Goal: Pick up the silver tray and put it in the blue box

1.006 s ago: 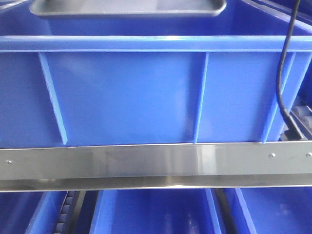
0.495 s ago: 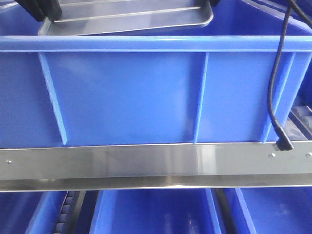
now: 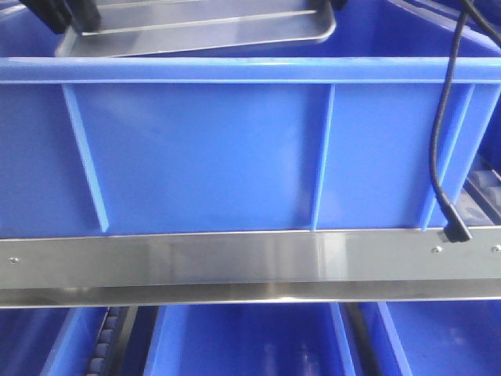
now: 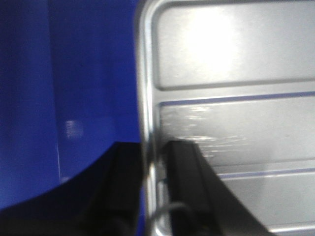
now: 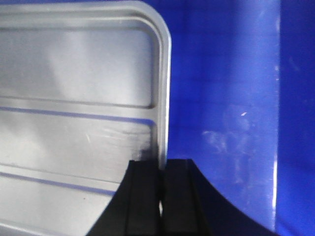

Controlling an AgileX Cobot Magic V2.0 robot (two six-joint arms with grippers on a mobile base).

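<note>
The front view shows the silver tray (image 3: 203, 31) held over the open top of the blue box (image 3: 250, 149). The tray tips a little, its left side lower than its right. A dark piece of the left gripper (image 3: 66, 14) shows at the tray's left end. A black cable (image 3: 448, 117) hangs down the right side of the box, and a shiny metal rail (image 3: 250, 262) runs under it.

In the left wrist view, the left gripper's jaws are nearly closed and pinch the tray's raised rim, one jaw outside and one inside. In the right wrist view, the right gripper (image 5: 161, 194) does the same on the other rim, jaws squeezed tight on the thin edge. Blue box wall lies behind both.

I think each arm holds one short end so the wide tray stays steady and fits between the walls. The tray looks to be going down into the box, not resting on the bottom yet.
</note>
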